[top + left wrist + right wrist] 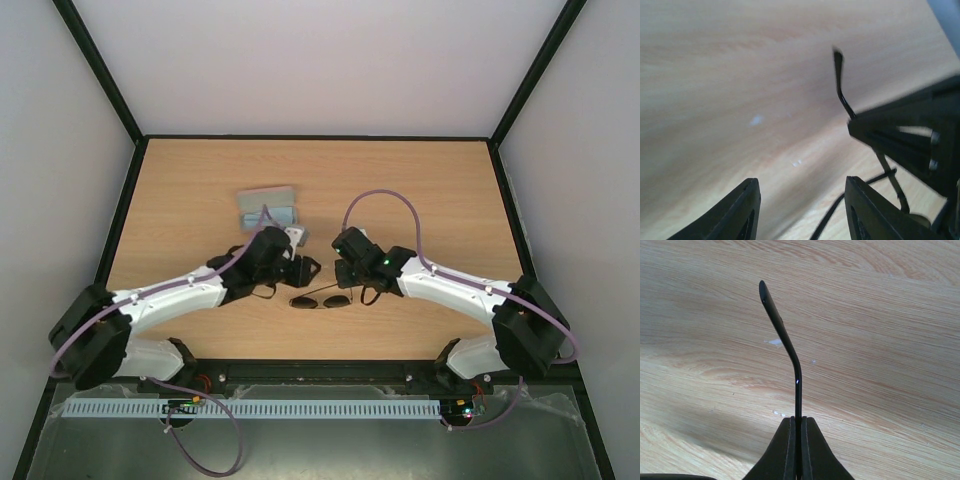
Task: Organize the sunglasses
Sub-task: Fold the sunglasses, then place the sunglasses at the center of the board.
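Plainly, the right gripper has its jaws closed flat on one thin temple of the sunglasses.
The left gripper stands part-open just beside it, holding nothing; the sunglasses sit between both arms, near the table's front edge. They look light, springy and fragile, so take the wire, never the lenses.
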Robot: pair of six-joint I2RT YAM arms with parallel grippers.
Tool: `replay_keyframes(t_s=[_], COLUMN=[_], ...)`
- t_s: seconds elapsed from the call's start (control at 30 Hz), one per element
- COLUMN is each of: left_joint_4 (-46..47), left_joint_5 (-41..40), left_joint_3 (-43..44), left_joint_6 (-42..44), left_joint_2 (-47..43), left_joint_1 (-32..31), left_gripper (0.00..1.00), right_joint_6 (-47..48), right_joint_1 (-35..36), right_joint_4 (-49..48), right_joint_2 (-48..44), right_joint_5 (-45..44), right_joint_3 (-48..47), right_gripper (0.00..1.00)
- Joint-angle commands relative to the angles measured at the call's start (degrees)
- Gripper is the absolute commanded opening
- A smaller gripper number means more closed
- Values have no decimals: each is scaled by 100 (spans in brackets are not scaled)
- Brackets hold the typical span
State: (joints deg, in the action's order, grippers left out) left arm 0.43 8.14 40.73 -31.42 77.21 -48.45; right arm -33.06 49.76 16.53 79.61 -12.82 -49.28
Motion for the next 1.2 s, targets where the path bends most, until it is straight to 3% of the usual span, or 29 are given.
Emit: replay_keyframes(t_s=[0.0, 0.2, 0.5, 0.77, 0.87, 1.17], left_joint_4=[-552, -1142, -435, 252, 563, 925], left_joint_5=[-401, -789, -555, -697, -691, -734], left_joint_3=[266, 53, -1558, -1811, -1810, -1882], left_joint_6=[49, -214, -1009, -1281, -1336, -1458], left_joint_2=[-686, -1695, -2338, -1711, -1260, -881], left_joint_1=[515, 697, 508, 0, -142, -312], left_gripper=[50, 50, 45, 43, 42, 41], right_joint_6=[-205, -523, -952, -1108, -1112, -1097], right_joint_1=[22, -273, -615, -748, -748, -748], right_joint_4=[20, -238, -999, -1362, -1315, -1164], right_joint_2=[-50, 380, 1175, 1574, 1577, 1169], right_joint_5=[-355, -446, -494, -373, -228, -286], right_joint_3=[146, 189, 326, 328, 361, 559], right_gripper=[1, 1, 1, 2, 7, 1])
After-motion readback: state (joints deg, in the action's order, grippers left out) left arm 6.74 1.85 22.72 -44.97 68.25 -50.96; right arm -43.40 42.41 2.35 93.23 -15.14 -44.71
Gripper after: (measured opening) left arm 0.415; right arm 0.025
